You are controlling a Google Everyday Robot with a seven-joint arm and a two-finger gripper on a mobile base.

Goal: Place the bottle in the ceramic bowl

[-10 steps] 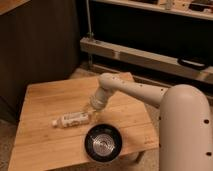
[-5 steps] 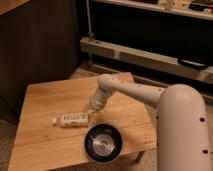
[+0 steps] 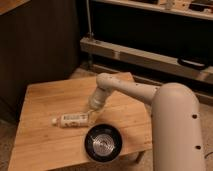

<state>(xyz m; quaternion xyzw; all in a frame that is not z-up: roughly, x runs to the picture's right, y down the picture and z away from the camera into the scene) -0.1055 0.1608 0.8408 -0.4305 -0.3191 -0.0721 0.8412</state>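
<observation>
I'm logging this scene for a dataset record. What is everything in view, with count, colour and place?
small slim white plastic bottle: one, white with a pale label, lying on its side on the table, behind and left of the bowl
round glossy black ceramic bowl: one, black with a silvery ringed centre, by the table's front edge, nothing in it
wooden table: one, light brown, centre-left
metal shelving rack: one, grey, behind the table
dark wall panel: one, dark brown, back left
robot arm: one, off-white, extending from the right over the table
gripper: one, pale, low over the table at the bottle's right end
</observation>
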